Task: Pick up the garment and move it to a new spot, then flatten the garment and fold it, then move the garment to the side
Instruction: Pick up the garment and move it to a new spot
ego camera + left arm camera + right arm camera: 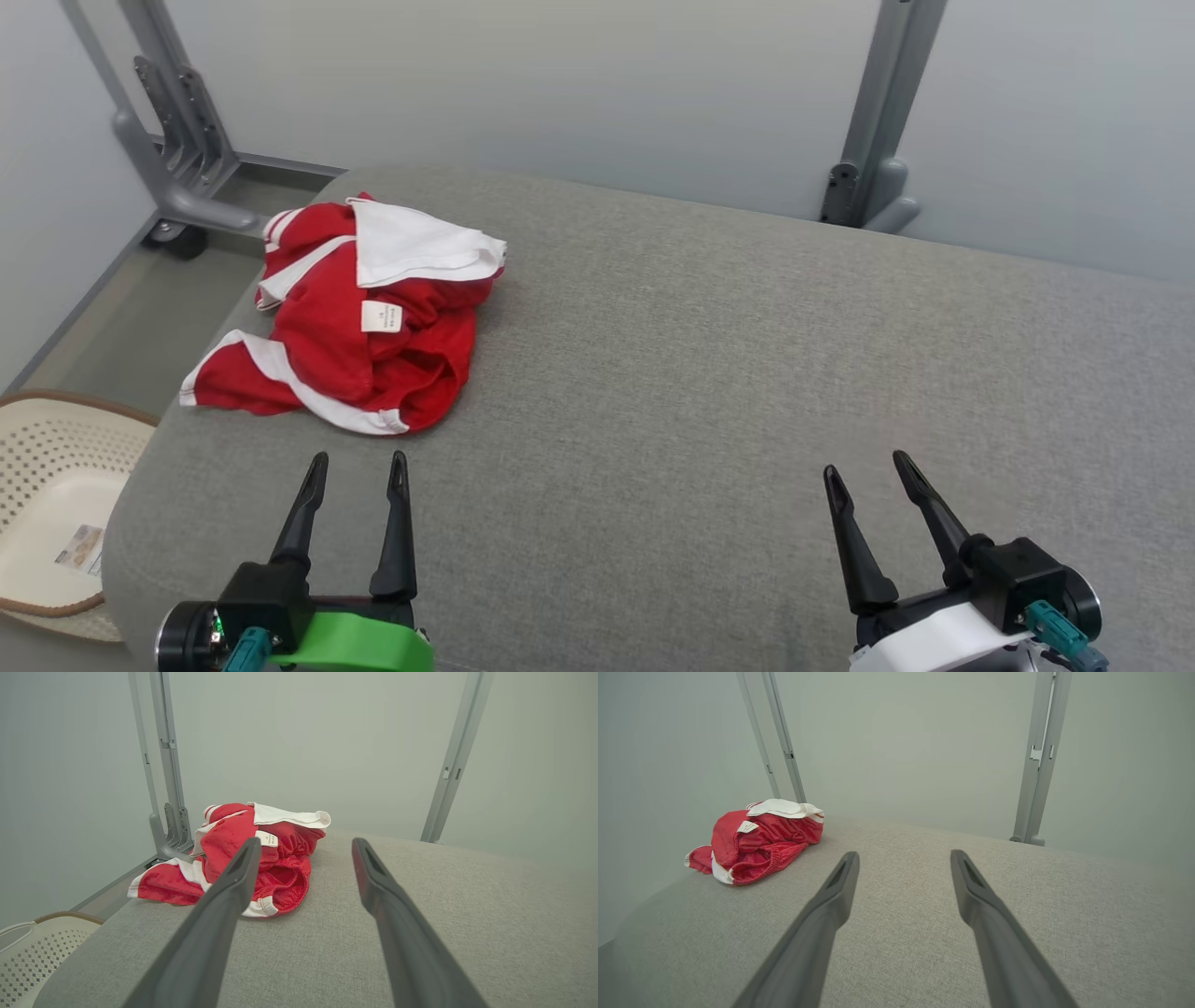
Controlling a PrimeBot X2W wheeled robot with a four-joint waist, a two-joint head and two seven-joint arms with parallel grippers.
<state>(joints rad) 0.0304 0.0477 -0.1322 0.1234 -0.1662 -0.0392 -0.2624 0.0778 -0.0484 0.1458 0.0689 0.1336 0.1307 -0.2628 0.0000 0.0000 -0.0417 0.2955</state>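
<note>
On the table [709, 373] near the basket [56, 448], garment [327, 345]; left gripper [359, 457], right gripper [865, 464] spread, empty.

Bare grey cushion [747, 373] ahead of right gripper [865, 464], free to the far edge. Just ahead of left gripper [359, 457], crumpled red-and-white garment [355, 327] in the way; perforated basket [56, 439] low off its left; metal posts [878, 121] beyond.

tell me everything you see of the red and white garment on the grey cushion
The crumpled red garment with white trim looks like soft knit cloth, bunched in a loose heap. A white panel lies over its far side, white bands edge its hems, and a white label faces up. It rests near the far left corner of the grey fabric surface; the open left gripper sits apart from it.
</note>
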